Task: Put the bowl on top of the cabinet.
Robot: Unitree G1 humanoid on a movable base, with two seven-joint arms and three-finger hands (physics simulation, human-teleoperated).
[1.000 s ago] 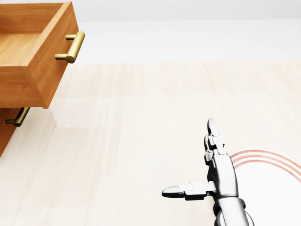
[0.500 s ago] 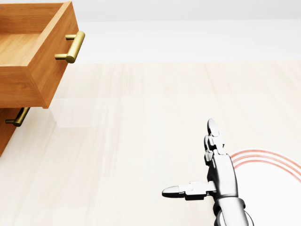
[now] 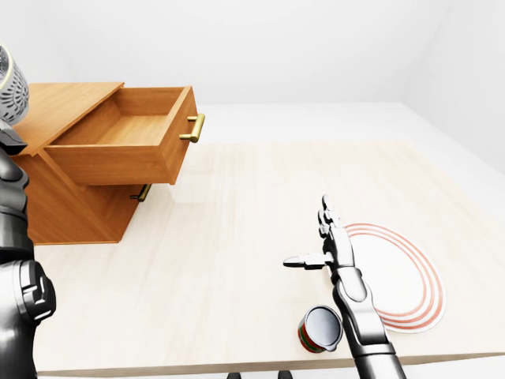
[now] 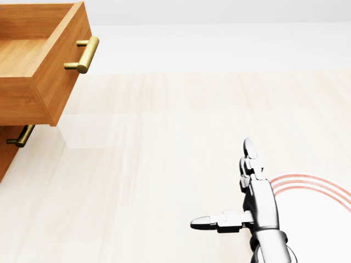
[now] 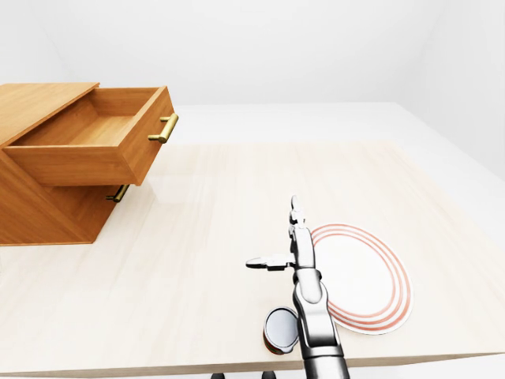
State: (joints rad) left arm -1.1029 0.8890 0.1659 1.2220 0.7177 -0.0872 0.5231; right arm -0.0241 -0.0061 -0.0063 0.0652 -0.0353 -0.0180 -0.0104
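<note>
A small can [image 3: 320, 329] stands upright at the tabletop's [image 3: 237, 237] near edge, partly hidden by the right arm. The right hand [image 3: 330, 246] hovers with fingers spread, empty, beside the red-ringed plate [image 3: 402, 276]. Farther left, the cabinet [image 3: 71, 170] stands with its drawer [image 3: 126, 146] open. The left hand is cut off.

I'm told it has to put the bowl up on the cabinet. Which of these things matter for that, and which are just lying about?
For the job: the bowl, white, at the left hand over the cabinet; the cabinet, top drawer pulled out; the left hand at the cabinet.
Lying about: the red-ringed plate; the can, low in the left-eye view.
</note>
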